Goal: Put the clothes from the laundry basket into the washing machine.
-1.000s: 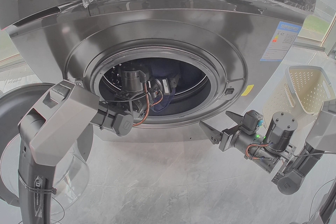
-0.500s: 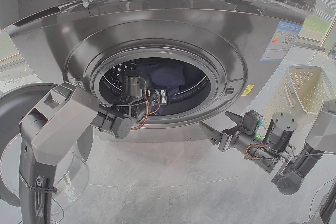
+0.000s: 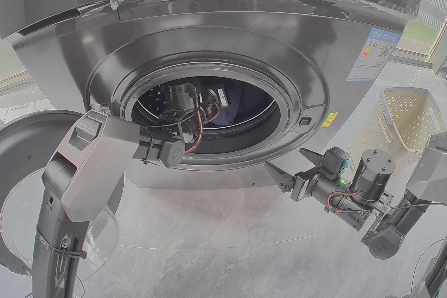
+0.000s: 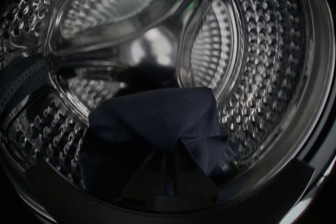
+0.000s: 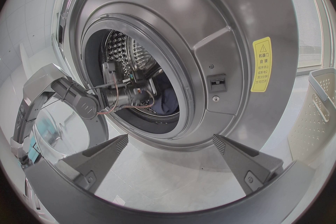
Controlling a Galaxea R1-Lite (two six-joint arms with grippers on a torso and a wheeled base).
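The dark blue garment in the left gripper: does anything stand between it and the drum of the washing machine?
Nothing visible does. The door is swung open to the robot's left, and the left gripper, shut on the dark blue garment, is inside the drum, past the opening.

We see a floor [image 3: 223, 238] of large pale grey tiles, veined like marble, with thin grout lines and a gloss that carries soft reflections. At the far right edge of the head view we make out a window [image 3: 426, 29] with green outside, and a low glazed strip [image 3: 8, 62] at the left edge shows green too. In the right wrist view we find a white tiled wall [image 5: 21, 14]. Even daylight fills the room.
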